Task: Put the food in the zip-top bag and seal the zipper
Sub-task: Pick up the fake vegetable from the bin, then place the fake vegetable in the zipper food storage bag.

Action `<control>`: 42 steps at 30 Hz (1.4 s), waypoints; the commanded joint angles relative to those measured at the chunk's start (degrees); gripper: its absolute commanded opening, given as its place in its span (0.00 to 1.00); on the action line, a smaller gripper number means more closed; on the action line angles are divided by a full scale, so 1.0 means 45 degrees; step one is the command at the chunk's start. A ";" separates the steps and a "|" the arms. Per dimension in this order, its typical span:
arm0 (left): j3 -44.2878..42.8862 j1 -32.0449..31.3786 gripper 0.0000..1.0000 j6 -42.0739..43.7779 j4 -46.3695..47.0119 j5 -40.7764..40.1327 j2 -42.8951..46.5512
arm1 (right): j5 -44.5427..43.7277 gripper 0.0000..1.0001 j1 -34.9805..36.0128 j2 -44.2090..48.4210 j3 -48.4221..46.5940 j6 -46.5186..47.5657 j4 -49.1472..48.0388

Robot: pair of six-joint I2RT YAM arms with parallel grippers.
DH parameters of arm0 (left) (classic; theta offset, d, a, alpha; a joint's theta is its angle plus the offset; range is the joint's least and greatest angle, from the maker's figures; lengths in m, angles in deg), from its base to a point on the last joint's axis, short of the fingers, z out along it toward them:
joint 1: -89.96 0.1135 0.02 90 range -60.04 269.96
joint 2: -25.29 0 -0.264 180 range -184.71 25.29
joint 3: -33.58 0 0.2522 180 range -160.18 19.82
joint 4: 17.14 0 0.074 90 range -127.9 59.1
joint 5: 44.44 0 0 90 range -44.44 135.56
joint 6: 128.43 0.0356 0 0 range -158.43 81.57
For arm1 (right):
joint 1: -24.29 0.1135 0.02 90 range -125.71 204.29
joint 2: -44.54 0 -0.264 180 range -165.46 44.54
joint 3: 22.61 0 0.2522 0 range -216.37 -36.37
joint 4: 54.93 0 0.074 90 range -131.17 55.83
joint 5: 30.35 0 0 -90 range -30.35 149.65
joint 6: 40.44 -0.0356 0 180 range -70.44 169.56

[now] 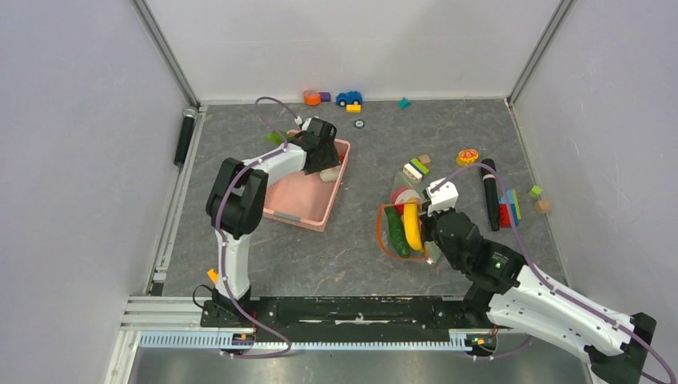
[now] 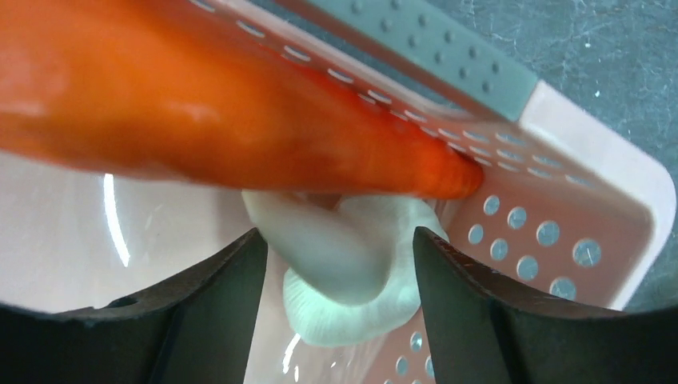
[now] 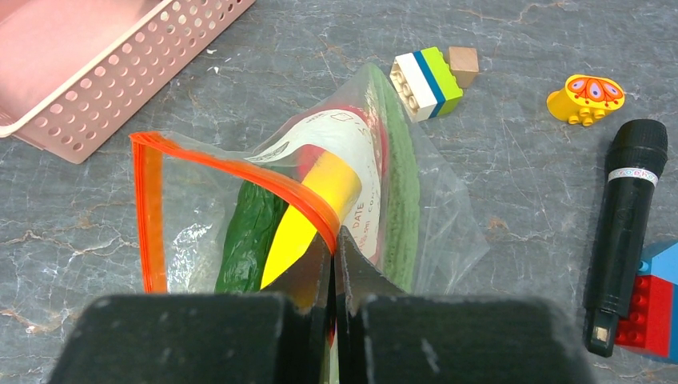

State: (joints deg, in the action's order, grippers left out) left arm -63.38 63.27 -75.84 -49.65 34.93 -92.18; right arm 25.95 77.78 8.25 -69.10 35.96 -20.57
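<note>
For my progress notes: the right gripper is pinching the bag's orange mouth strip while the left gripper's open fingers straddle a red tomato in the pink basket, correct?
Not quite: the left gripper straddles a white mushroom, not a tomato, as the left wrist view shows. The rest holds.

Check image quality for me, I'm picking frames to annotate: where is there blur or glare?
Left wrist: carrot fills the frame, soft and blurred, with glare streaks on the basket floor. Right wrist: sharp, the bag only mildly shiny. Top external: evenly lit, with small objects too tiny for detail.
</note>
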 commanded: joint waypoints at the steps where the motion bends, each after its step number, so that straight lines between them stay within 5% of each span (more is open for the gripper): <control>1: -0.1331 0.0093 0.68 -0.0653 -0.0878 -0.0636 -0.0817 | -0.0320 0.01 -0.0032 0.0203 0.0027 0.0044 -0.0643; 10: -0.1248 0.0091 0.28 -0.0827 -0.1551 -0.0823 -0.0264 | -0.0217 0.01 -0.0032 0.0253 0.0047 0.0032 -0.0643; 32: 0.6044 0.0074 0.26 -0.0344 -0.1051 -0.0192 0.9848 | -0.0185 0.01 -0.0027 0.0456 0.0086 0.0007 -0.0650; 37: 0.7313 0.0054 0.28 0.0567 -0.0319 0.1943 1.1790 | -0.0224 0.01 -0.0032 0.0431 0.0086 -0.0011 -0.0649; 42: 0.8115 0.0017 0.28 0.1246 0.1336 0.6260 1.2608 | -0.0234 0.01 -0.0032 0.0423 0.0086 0.0015 -0.0652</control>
State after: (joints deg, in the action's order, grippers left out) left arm -29.11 63.27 -74.75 -52.75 45.79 -38.02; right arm 26.00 77.78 9.72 -68.38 35.93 -20.59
